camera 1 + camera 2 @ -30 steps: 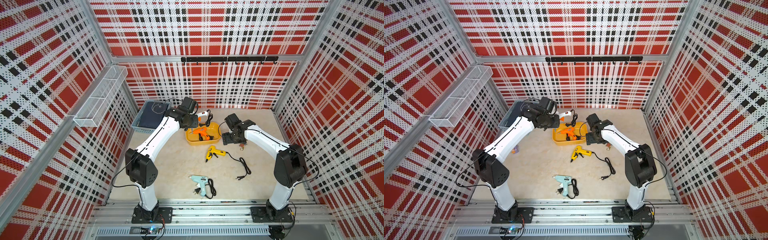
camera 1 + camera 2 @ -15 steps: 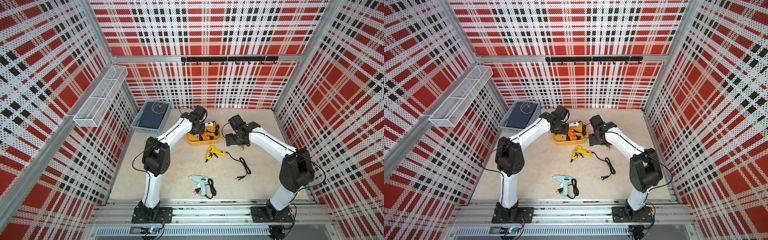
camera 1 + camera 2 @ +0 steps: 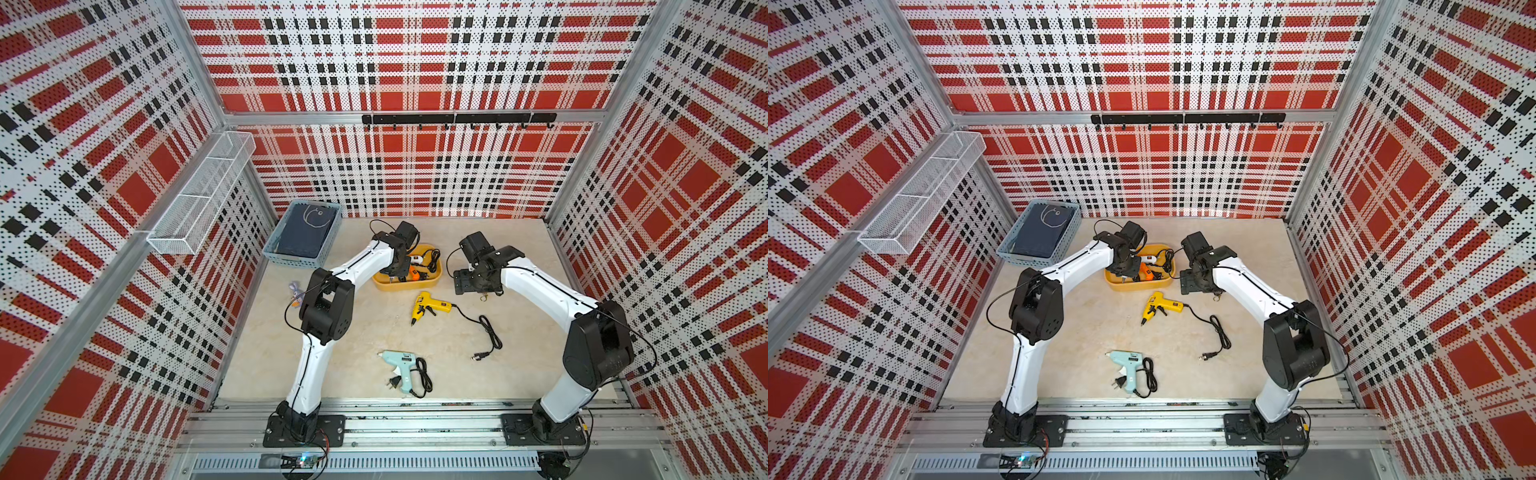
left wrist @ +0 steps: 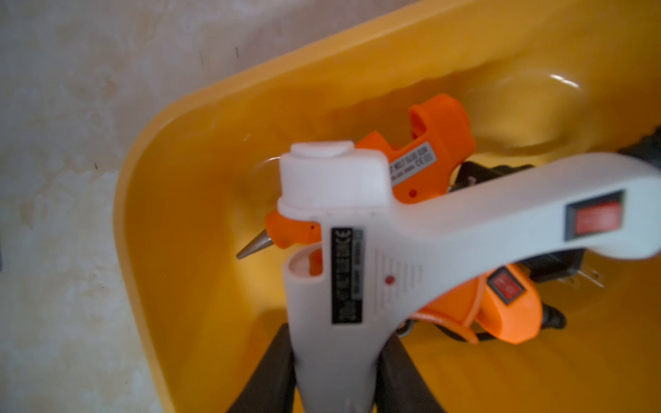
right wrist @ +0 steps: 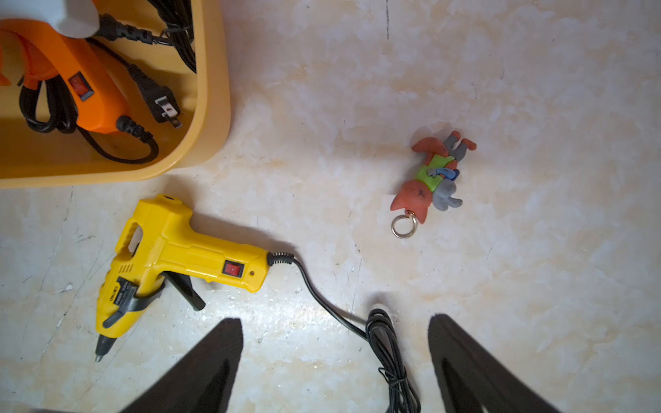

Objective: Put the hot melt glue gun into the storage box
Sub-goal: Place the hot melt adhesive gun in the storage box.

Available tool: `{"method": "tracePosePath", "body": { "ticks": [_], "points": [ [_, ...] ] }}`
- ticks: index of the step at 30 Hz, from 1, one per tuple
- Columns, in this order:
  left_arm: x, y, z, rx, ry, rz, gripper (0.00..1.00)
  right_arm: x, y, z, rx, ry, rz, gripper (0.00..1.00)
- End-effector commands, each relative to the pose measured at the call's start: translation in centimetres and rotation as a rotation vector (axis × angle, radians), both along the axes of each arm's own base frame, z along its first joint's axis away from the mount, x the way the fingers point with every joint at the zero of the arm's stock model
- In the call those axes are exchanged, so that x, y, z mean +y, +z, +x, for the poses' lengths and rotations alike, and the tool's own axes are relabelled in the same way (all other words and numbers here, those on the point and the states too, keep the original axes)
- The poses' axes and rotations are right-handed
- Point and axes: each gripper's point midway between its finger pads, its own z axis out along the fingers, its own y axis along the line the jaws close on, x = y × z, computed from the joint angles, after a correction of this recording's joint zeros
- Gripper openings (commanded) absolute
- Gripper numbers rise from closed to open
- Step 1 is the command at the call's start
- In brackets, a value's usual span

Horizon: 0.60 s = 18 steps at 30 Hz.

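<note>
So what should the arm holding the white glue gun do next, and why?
Probably open the left gripper and let go. The white glue gun, pinched between its fingers, hangs over the inside of the yellow box, above the orange glue gun lying there, so it should drop in.

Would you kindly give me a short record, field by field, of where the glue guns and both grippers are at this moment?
left gripper: shut on white glue gun, over the storage box
right gripper: open, empty, above the table
orange glue gun: lying in the storage box
yellow glue gun: on the table, just outside the box
blue glue gun: on the table, farthest from the box
keychain figure: on the table, apart from the guns
</note>
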Motion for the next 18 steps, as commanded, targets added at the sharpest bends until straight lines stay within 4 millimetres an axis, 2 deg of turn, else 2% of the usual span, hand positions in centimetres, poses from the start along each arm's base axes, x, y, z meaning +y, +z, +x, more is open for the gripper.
{"method": "tracePosePath", "body": {
  "ticks": [1,2,5,6,12,15,18],
  "points": [
    [0.6,-1.7,-0.4,0.042,-0.019,0.043,0.07,-0.7,0.8,-0.5,-0.014,-0.020,-0.001,0.89],
    [0.7,-2.0,-0.6,0.046,-0.017,0.054,0.09,-0.7,0.8,-0.6,-0.013,-0.019,-0.003,0.89],
    [0.8,-2.4,-0.9,0.055,-0.015,0.075,0.37,-0.9,0.9,-0.7,-0.013,-0.021,-0.005,0.89],
    [0.8,-2.4,-1.0,0.054,-0.012,0.075,0.41,-0.9,0.9,-0.8,-0.014,-0.021,-0.004,0.89],
    [0.8,-0.2,-1.0,0.024,0.007,0.040,0.57,-1.0,1.0,-0.8,-0.015,-0.021,-0.003,0.89],
    [0.9,1.2,-0.9,0.002,0.016,0.020,0.59,-0.9,1.1,-0.8,-0.018,-0.021,-0.002,0.89],
    [0.9,3.5,-0.7,-0.039,0.029,-0.013,0.61,-1.0,1.2,-0.7,-0.021,-0.023,-0.002,0.90]
  ]
}}
